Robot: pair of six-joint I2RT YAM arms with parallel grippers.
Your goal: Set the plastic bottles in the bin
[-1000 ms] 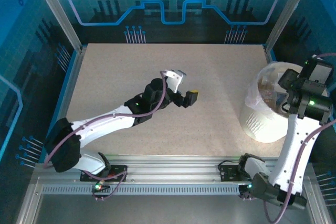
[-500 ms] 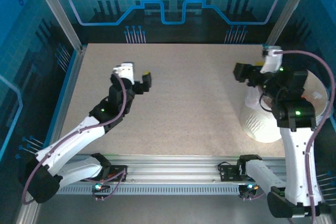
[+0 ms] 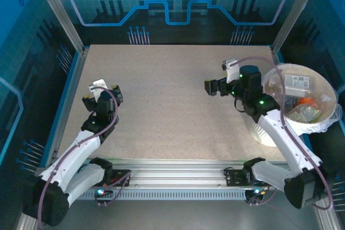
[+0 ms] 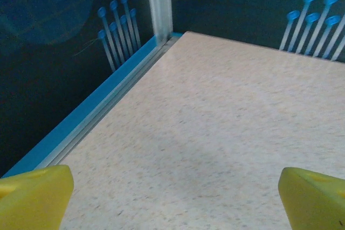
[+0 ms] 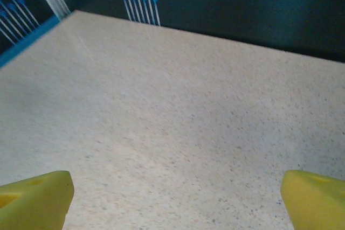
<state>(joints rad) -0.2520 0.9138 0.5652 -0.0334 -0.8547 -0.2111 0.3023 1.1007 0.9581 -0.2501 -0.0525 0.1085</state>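
Hovering by the left edge of the worktop, close to its own base, the left claw is spread wide, jaws out at the corners of its wrist view with nothing but speckled surface between them. Further in, the right claw hangs over mid-worktop, also wide and carrying nothing. At the right edge stands the bin, and the plastic bottles I can make out are all down inside it. So this reads as the wrap-up, and the task looks finished or close to it. Doing it well means moving the right arm away without its forearm brushing the bin wall. The bottles lie jumbled. The white-labelled one toward the back seems to lie on its side, long axis roughly left-to-right, but I can't tell which end carries the cap.
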